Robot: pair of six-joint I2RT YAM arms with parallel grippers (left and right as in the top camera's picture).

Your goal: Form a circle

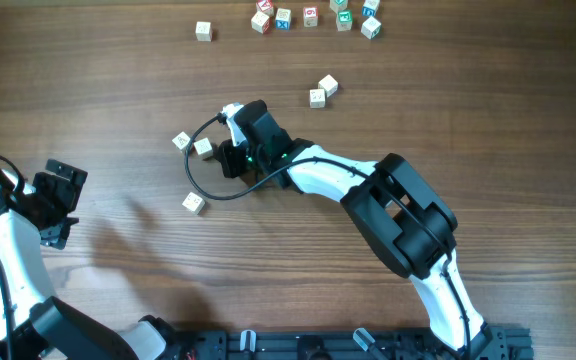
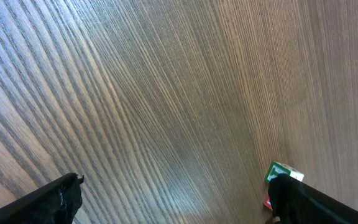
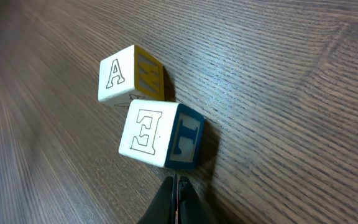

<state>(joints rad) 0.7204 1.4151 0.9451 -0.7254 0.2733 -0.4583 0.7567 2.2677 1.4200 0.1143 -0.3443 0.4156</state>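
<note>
Jaws of right gripper [image 3: 178,185] fully closed, tips touching E cube [image 3: 149,134].

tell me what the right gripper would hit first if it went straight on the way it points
The shut right gripper would meet the E cube first, just ahead of its tips; whether they already touch is unclear. The A cube sits behind it.

A brown wood-grain table [image 1: 118,90] fills every view, its streaked grain unevenly lit, with soft shadows toward the near-left corner.
</note>
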